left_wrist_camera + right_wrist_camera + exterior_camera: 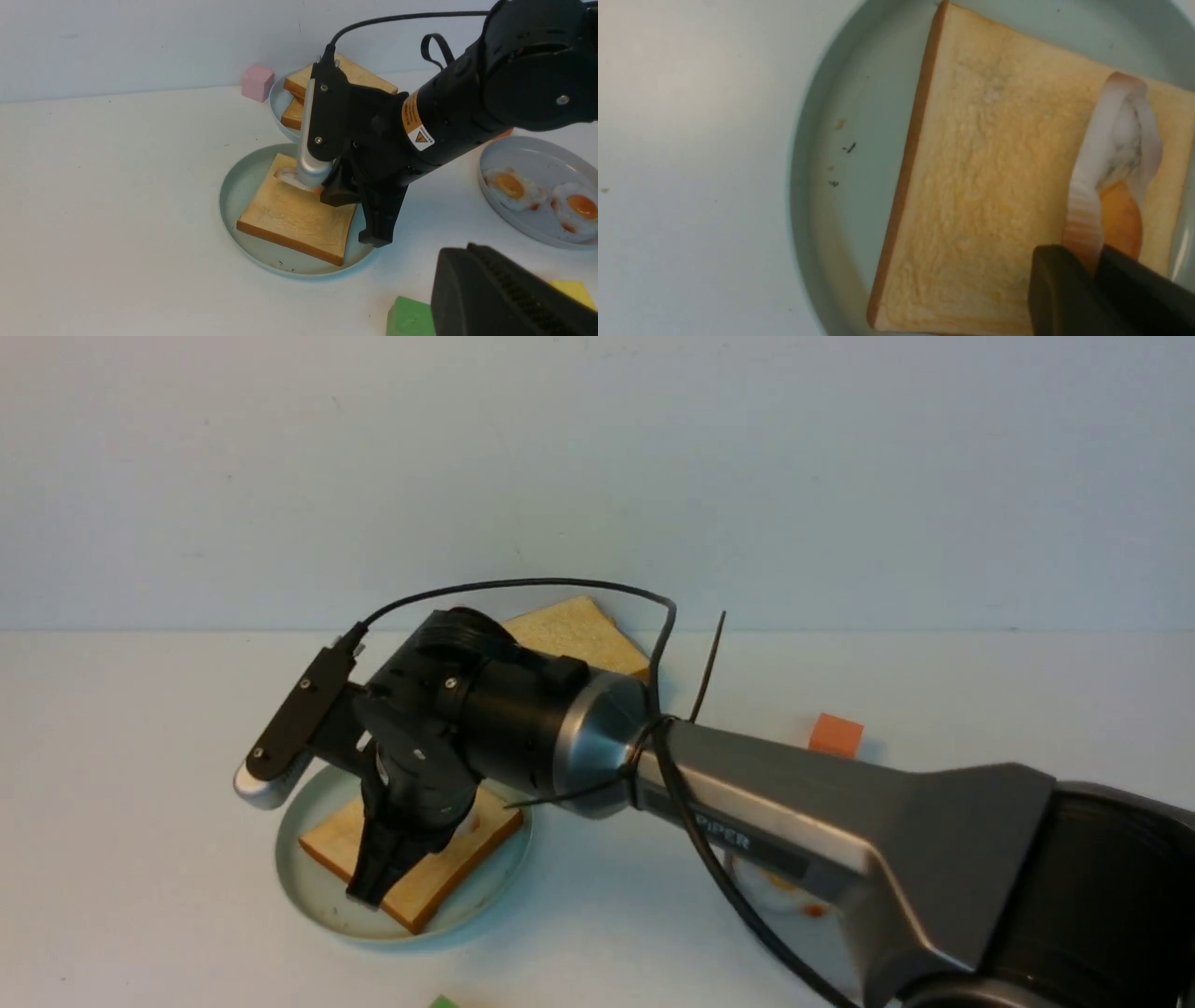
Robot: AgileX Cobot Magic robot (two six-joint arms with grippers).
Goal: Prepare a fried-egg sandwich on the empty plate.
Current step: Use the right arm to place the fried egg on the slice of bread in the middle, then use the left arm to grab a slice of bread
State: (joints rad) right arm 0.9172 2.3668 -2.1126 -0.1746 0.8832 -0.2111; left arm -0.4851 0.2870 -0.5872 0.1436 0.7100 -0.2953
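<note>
The empty plate [308, 868], pale mint green, holds one golden toast slice [429, 887]. My right gripper [373, 891] points down over that toast and is shut on the edge of a fried egg [1106, 154]. The egg hangs folded from the fingers [1057, 289], white outside with orange yolk showing, just over the toast [990, 196]. In the left wrist view only its white end [287, 176] shows, at the toast's far corner [294, 214]. My left gripper [460, 252] stays shut and empty, held up high.
A pile of plain toast [345, 77] sits on a grey-blue plate [278, 100] behind the mint plate. A grey plate [523, 149] with two fried eggs [511, 186] lies to the right. Pink [257, 81], green [409, 317], yellow [572, 291] and orange [836, 735] blocks are scattered around.
</note>
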